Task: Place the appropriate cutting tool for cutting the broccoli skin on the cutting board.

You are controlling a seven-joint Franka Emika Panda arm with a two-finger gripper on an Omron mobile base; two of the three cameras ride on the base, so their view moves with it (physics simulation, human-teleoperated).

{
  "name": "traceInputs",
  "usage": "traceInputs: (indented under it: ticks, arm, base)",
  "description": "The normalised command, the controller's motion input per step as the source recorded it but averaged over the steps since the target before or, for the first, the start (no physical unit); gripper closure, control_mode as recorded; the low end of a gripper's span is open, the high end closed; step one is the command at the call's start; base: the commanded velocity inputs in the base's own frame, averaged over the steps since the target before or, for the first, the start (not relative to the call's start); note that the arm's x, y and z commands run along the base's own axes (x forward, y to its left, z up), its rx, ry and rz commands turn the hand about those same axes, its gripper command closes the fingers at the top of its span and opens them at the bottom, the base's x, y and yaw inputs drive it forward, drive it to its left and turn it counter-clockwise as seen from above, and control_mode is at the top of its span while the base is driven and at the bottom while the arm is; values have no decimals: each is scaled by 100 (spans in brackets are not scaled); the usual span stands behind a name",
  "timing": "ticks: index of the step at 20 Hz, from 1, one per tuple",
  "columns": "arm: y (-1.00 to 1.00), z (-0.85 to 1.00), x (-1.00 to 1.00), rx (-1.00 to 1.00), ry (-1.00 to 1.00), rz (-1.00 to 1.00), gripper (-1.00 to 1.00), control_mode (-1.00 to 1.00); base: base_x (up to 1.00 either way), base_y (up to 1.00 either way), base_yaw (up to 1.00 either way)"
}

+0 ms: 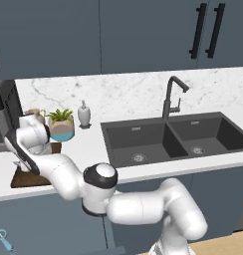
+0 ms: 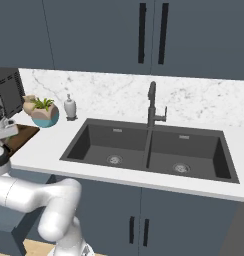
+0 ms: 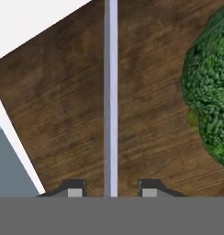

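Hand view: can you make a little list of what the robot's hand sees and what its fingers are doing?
knife: thin silver blade running straight up the middle, between the two fingertips
board: dark brown wood under the blade
broccoli: green bumpy head on the board, right of the blade, apart from it
gripper: jaws open, a gap on each side of the blade
counter: white, beyond the board's corner

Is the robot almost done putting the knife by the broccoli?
Nearly. The knife is already over the cutting board, beside the broccoli; whether it rests flat I cannot tell. The gripper stands open, its fingertips apart on either side of the blade. What is left looks like lifting the hand away.
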Motion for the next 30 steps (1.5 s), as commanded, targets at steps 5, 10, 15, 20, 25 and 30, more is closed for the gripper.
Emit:
traceInputs:
  ticks: [5,10,15,20,25,30]
  arm:
    - [-3,0,-6,0,-3,0,-100,-100]
    - [-26,21,-26,3,-10,0,-100,-100]
    - [-34,45,-36,3,-8,0,-100,-100]
    - [-19,7,-26,1,-3,0,-100,-100]
    - [-12,0,-20,1,0,0,-100,-100]
    - [-34,0,-20,3,0,0,-100,-100]
  base:
    - [0,0,0]
    - [0,0,0]
    - [0,0,0]
    - [0,0,0]
    - [0,0,0]
    - [0,0,0]
